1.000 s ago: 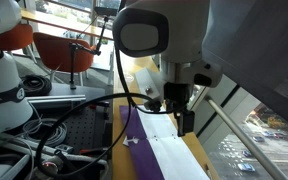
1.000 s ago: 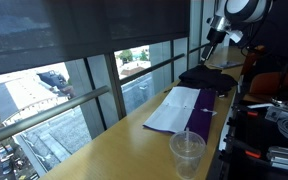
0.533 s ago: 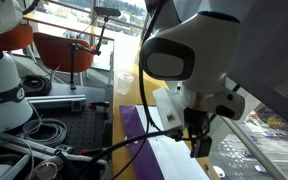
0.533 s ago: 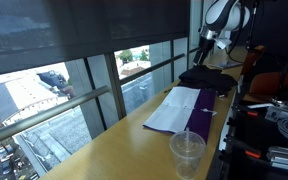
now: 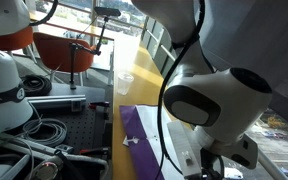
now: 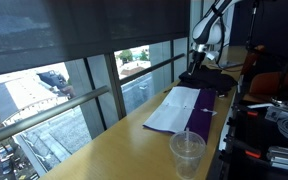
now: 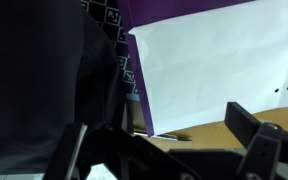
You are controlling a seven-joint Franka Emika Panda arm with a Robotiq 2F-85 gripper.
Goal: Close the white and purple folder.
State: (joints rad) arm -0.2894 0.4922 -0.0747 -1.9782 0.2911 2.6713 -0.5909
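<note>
A: While the arm (image 6: 210, 28) hangs over it, how does the folder (image 6: 176, 110) lie?
B: Open and flat on the wooden tabletop (image 6: 104, 150), white sheet toward the window (image 6: 144, 75), purple cover beside it.
A: And the hand (image 7: 156, 128)?
B: Released, fingers (image 7: 249, 125) spread wide, above the sheet's edge, just beside a dark cloth (image 7: 44, 80).

Open purple-and-white flat folder (image 6: 189, 108): clear plastic cup (image 6: 187, 153) off one short end, black cloth (image 6: 209, 80) at opposite end; open gripper above its edge.
</note>
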